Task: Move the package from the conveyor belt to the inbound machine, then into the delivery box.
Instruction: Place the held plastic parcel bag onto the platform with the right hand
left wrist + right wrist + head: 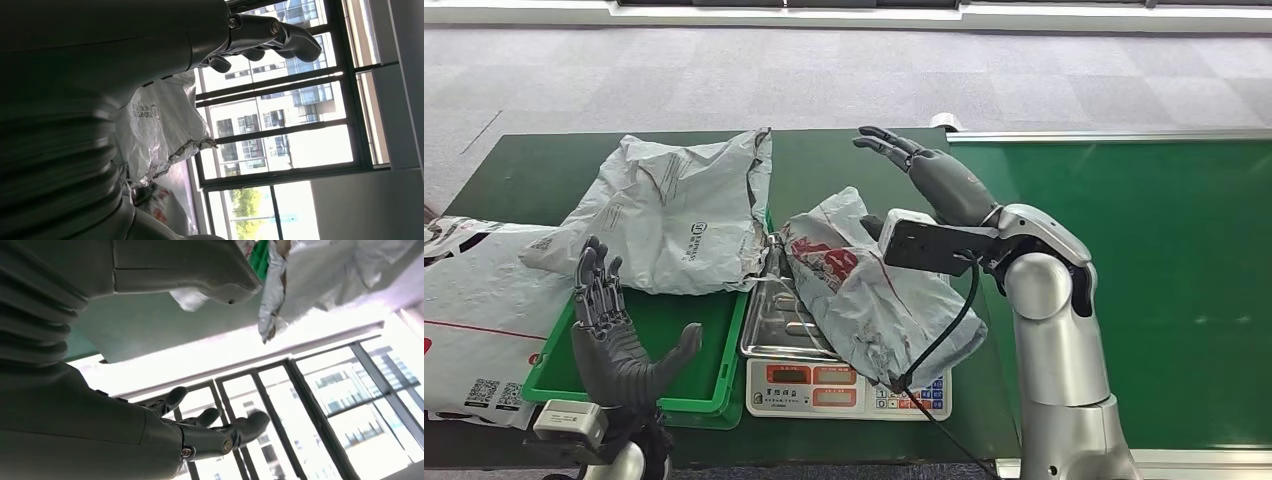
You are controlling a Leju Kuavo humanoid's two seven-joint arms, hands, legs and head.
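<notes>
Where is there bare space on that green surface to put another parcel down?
The green belt right of the right robot hand is bare, as is the strip behind the grey package. It is crowded around the scale, under the red-printed package, and at the green tray.

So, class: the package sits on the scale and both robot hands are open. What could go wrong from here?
1. The package overhangs the scale toward the robot, so it may slide off when touched.
2. A black cable from the right arm drapes across the package; lifting could snag it.
3. A grey bag already spills over the green tray, so another package may not settle inside.
</notes>
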